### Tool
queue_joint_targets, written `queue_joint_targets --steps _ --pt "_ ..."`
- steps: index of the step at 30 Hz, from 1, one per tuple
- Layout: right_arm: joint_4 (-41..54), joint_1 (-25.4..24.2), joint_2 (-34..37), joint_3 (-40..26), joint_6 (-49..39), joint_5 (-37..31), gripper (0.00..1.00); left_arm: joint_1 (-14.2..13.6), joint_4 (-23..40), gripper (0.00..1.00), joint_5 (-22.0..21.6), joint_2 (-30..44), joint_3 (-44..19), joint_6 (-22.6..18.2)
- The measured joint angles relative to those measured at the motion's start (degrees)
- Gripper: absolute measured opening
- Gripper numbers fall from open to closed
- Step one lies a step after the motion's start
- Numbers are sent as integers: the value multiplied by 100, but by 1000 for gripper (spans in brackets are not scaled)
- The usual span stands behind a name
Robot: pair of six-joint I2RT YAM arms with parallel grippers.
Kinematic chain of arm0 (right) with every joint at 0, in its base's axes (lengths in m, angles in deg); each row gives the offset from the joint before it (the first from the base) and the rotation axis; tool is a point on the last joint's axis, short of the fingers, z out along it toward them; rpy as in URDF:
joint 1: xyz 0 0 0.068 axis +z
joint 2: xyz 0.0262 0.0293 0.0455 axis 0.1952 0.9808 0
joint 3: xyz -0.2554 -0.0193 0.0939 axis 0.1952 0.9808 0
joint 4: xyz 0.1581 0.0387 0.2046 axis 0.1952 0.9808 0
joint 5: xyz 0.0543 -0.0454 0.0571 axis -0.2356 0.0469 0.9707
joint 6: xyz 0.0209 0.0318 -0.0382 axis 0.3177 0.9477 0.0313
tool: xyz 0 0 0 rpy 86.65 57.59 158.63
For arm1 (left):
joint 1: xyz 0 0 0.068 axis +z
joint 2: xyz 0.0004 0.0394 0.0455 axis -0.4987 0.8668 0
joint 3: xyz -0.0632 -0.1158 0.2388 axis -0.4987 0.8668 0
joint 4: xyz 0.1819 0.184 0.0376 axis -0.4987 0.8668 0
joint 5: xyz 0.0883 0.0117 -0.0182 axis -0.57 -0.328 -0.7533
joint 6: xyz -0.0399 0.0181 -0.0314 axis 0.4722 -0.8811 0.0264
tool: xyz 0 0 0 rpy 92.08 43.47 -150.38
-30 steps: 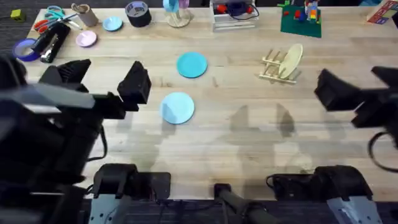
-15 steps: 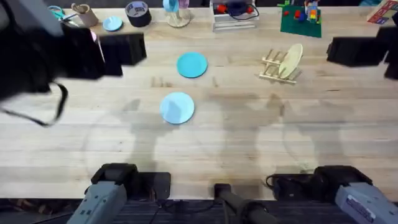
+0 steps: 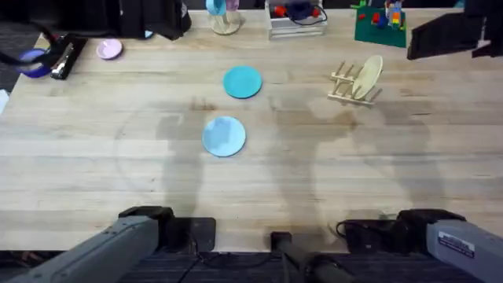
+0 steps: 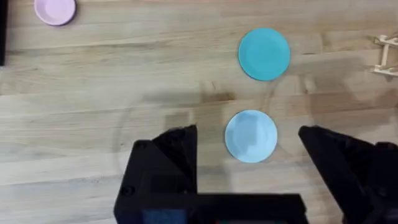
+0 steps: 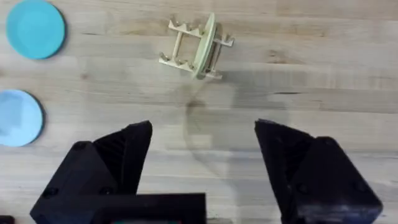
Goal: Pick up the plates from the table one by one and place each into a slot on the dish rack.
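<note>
The teal plate [image 3: 242,82] [image 4: 264,53] [image 5: 35,28] lies flat on the table [image 3: 94,173] near its middle. The pale sky blue plate [image 3: 224,136] [image 4: 250,136] [image 5: 18,117] lies just in front of it. The dish rack [image 3: 346,85] [image 5: 180,50] stands to the right, with a cream plate [image 3: 368,76] [image 5: 205,43] upright in one slot. My left gripper [image 4: 247,132] hangs open high above the far left of the table, holding nothing. My right gripper [image 5: 204,126] is open and holds nothing, high over bare wood to the right of the rack. Both arms show dark at the far corners, the left arm [image 3: 149,17] and the right arm [image 3: 444,35].
A pink disc [image 3: 109,49] [image 4: 55,10], a black stapler [image 3: 63,55] and a purple tape roll [image 3: 31,63] lie at the far left. A clear tray [image 3: 296,20] and a green block board [image 3: 380,27] stand along the far edge.
Both arms have risen and swung from the table's sides toward its far corners. Neither plate has moved, nor has the rack.
</note>
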State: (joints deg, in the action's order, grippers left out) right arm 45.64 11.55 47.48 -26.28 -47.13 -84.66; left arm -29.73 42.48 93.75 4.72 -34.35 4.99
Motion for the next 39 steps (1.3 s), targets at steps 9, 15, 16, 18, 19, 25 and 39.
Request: queue_joint_targets --steps 9,15,16,18,19,25,39 --pt "-107 0 53 -7 -18 0 995 0 72 992 0 259 -18 0" --pt "-151 0 53 -7 -18 1 995 0 86 466 0 256 -20 0" --pt "-151 0 53 -7 -18 0 995 0 109 308 0 256 -20 0" --pt "-151 0 53 -7 -18 0 995 0 136 70 -1 256 -20 -27" --pt "-151 0 53 -7 -18 0 995 0 157 49 0 256 -20 -24" --pt "-151 0 53 -7 -18 0 995 0 413 41 0 256 -20 -24" --pt "-150 0 53 -7 -35 0 994 0 392 41 685 396 -22 -22"
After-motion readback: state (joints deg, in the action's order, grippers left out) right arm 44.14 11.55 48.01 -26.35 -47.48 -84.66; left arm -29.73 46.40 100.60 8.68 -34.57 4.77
